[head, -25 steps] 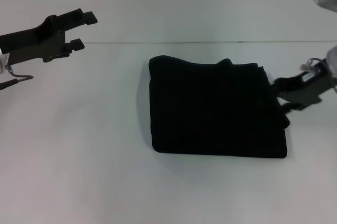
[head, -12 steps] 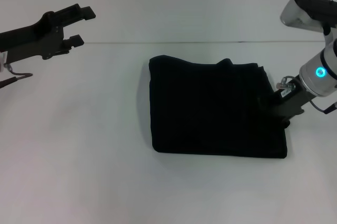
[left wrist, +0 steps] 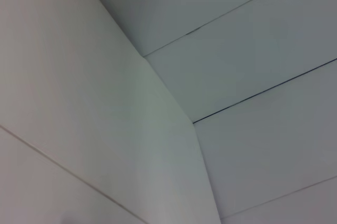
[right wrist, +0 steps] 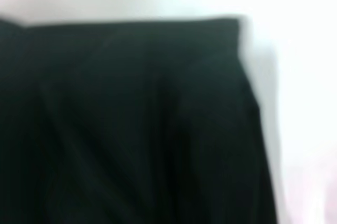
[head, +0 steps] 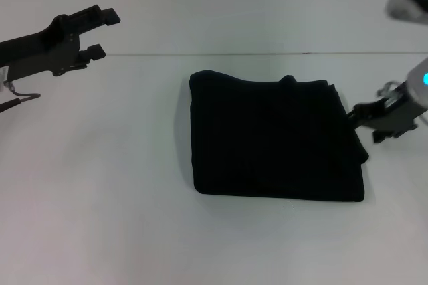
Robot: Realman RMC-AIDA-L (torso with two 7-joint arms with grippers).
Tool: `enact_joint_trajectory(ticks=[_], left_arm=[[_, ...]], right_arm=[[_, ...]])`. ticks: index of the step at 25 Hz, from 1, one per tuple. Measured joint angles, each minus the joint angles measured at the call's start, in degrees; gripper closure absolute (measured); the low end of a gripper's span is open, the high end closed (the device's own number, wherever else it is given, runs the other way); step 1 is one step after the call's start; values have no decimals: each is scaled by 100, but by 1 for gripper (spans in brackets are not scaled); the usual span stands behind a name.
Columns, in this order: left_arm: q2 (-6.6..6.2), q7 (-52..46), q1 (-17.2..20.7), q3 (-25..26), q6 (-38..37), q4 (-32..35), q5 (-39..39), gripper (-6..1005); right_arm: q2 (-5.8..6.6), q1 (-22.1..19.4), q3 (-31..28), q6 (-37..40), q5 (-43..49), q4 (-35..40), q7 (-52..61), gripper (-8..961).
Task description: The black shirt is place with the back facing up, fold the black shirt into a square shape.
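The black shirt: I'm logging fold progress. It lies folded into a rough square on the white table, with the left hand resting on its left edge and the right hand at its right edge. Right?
Not quite. The left hand is not on the black shirt; the head view shows it raised and open, well off to the left, apart from the fabric. The rest holds: the shirt lies folded in a rough square on the white table, and the right hand is at its right edge.

I see the black shirt (head: pixel 274 139) as soft matt cloth, gently creased and without sheen. The table (head: pixel 100 198) under it looks smooth, matt white. The left gripper (head: pixel 100 31) reads as dull black rigid plastic or metal; I cannot tell which.
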State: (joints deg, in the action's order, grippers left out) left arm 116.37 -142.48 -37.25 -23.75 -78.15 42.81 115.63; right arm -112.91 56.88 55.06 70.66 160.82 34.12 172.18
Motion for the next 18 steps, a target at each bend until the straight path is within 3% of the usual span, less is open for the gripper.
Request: enact_joint_trajectory(ticks=[4,8,18], left_arm=[[0,1,10,-11,6,0,-24,66],[0,1,6,-14,46,-1,-42,66],[0,5,-9,4,56,-1,-60,67]], right_arm=[[43,-279,-552,143,-315,377,-285,182],[47,-318,-608,298,-964,354,-765,183],[-95,230,-123,-275,-544,-383,-1050,186]])
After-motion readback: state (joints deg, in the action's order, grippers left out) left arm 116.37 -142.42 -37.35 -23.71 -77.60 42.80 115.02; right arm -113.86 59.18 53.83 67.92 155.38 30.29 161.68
